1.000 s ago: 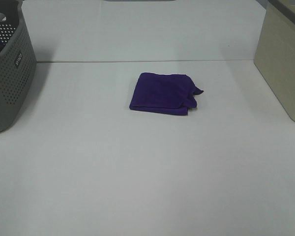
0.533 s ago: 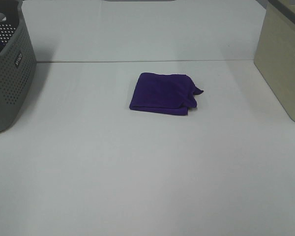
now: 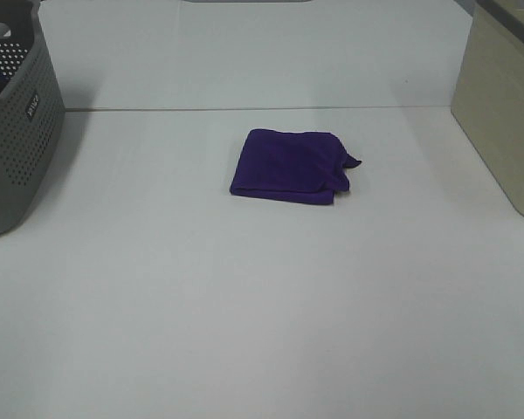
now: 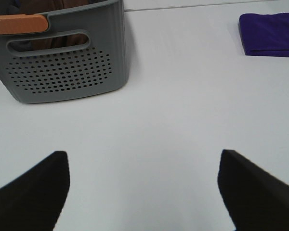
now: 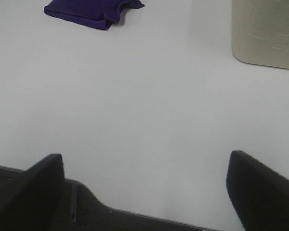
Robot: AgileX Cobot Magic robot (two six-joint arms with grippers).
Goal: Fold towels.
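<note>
The deep purple towel [image 3: 290, 165] lies folded into a small rectangle on the white table, a little behind the middle, with one corner sticking out at its right. It also shows in the left wrist view [image 4: 269, 34] and the right wrist view [image 5: 91, 10]. My left gripper [image 4: 142, 192] is open and empty, far from the towel, near the grey basket. My right gripper [image 5: 147, 192] is open and empty, over the table's front edge, well short of the towel. Neither gripper shows in the high view.
A grey perforated basket [image 3: 13, 131] stands at the left edge, with brown cloth inside and an orange handle [image 4: 19, 24] on its rim. A beige bin [image 3: 506, 105] stands at the right edge, also in the right wrist view [image 5: 265, 33].
</note>
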